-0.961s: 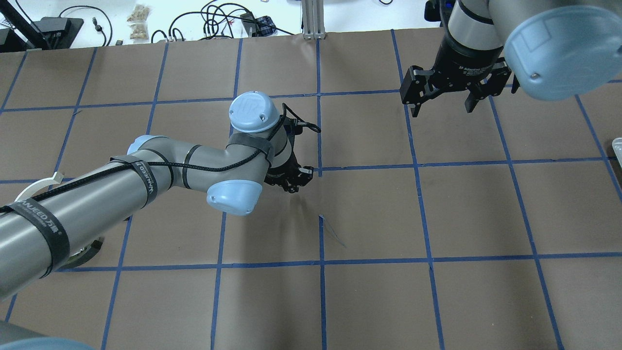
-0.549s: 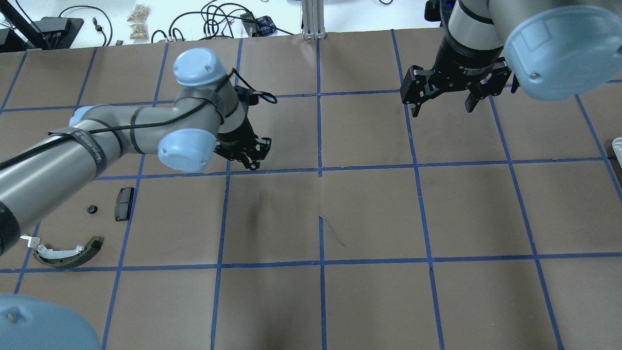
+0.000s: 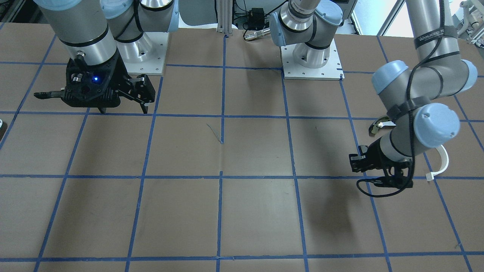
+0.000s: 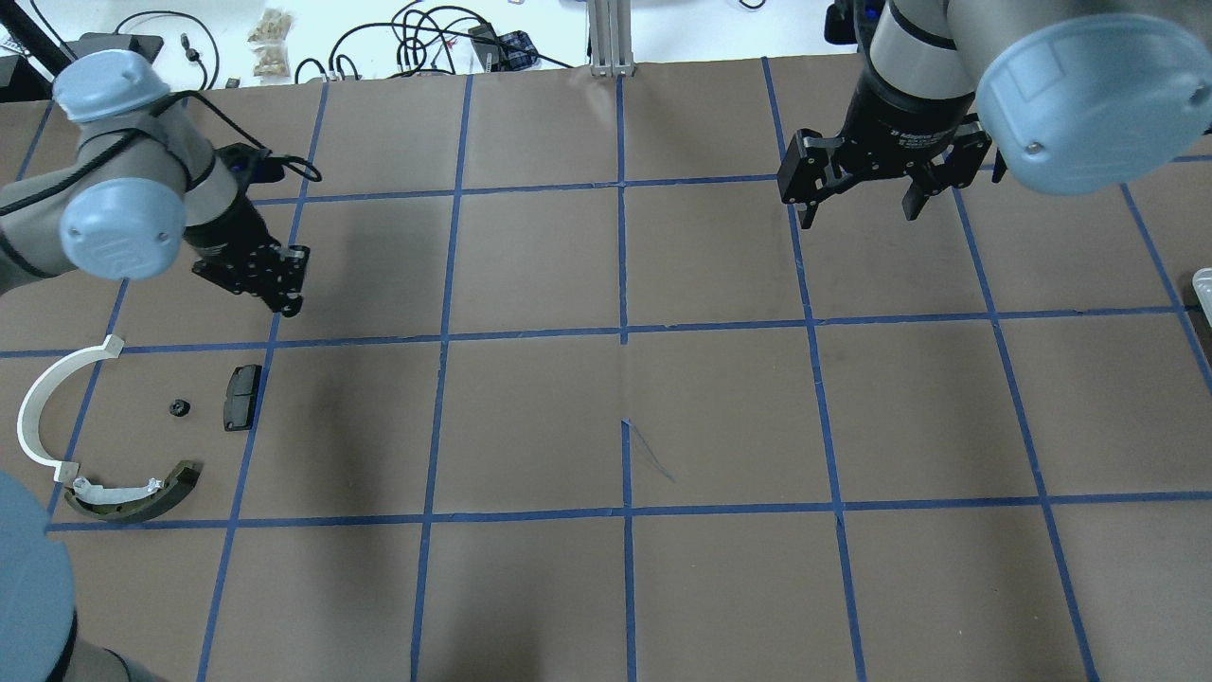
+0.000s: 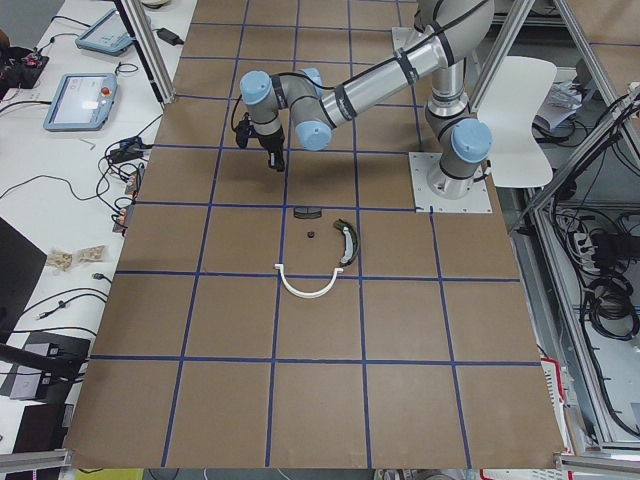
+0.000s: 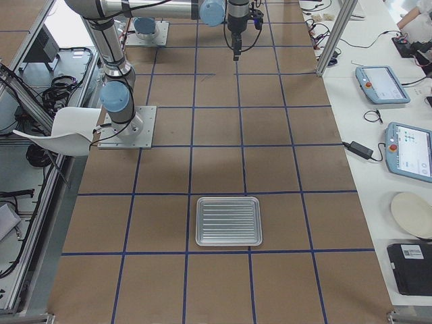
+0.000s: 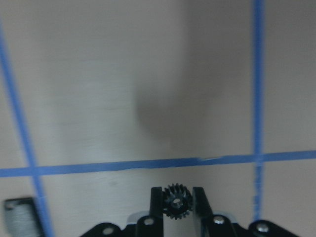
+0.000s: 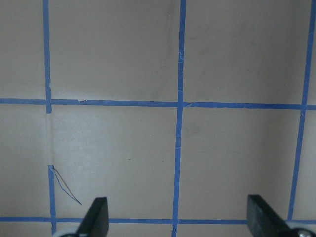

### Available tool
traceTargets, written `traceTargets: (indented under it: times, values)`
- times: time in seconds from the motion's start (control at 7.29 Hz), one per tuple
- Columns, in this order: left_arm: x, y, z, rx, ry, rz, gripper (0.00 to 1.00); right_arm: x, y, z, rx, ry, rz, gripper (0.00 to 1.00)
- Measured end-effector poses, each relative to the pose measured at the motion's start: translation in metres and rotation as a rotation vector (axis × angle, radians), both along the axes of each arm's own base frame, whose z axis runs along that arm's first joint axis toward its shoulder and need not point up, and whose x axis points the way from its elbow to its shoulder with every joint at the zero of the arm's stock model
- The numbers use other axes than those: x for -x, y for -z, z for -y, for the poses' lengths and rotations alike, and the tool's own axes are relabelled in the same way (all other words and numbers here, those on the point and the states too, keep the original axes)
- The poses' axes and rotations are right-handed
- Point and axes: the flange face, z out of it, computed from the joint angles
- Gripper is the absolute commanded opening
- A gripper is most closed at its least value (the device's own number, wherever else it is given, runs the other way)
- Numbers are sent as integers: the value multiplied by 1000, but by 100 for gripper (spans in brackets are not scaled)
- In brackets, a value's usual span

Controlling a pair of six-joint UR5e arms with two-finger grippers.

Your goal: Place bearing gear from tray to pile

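Left gripper [image 4: 282, 296]: clenched on the bearing gear [image 7: 177, 201], pinched across its toothed rim, with the flat face toward the wrist camera. I think such a grip stops a small wheel from rolling out.
Bearing gear: inside the left gripper, above the desk [image 4: 720, 417], not yet with the pile.
Pile: white arc [image 4: 43, 398], olive-edged shoe [image 4: 133, 493], black pad [image 4: 241, 398] and a small black round part [image 4: 179, 408]. It lies near the left gripper, on the robot's side of it, and the pad is nearest.
Step, as I judge: carrying. The gripper should come over the pile and go low before letting go, because a gear may roll.
Right gripper [image 4: 860, 213]: released, nothing between its fingers, well apart from the left one, probably to keep the way free.
Tray [image 6: 228, 221]: well beyond the right gripper.
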Motion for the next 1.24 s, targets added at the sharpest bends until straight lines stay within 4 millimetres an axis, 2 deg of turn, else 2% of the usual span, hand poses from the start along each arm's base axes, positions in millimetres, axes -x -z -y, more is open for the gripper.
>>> traceTargets:
  times: [0.27, 0.41, 0.55, 0.69, 0.82, 1.24]
  values:
    - [-101, 19, -31, -35, -10, -37, 0, 0, 4, 2, -4, 1, 1, 100]
    - [-141, 28, -46, -39, -15, -55, 0, 0, 4, 2, -4, 0, 0, 100]
    - [-170, 36, -58, -41, -36, -66, 0, 0, 5, 2, -4, 0, -1, 100]
    - [-186, 43, -66, -43, -55, -76, 0, 0, 4, 2, -3, 0, -1, 100]
    - [-191, 49, -70, -49, -65, -88, 0, 0, 4, 2, -2, 0, -1, 100]
    - [-190, 65, -77, -75, -74, -107, 0, 0, 3, 2, 0, 0, -2, 100]
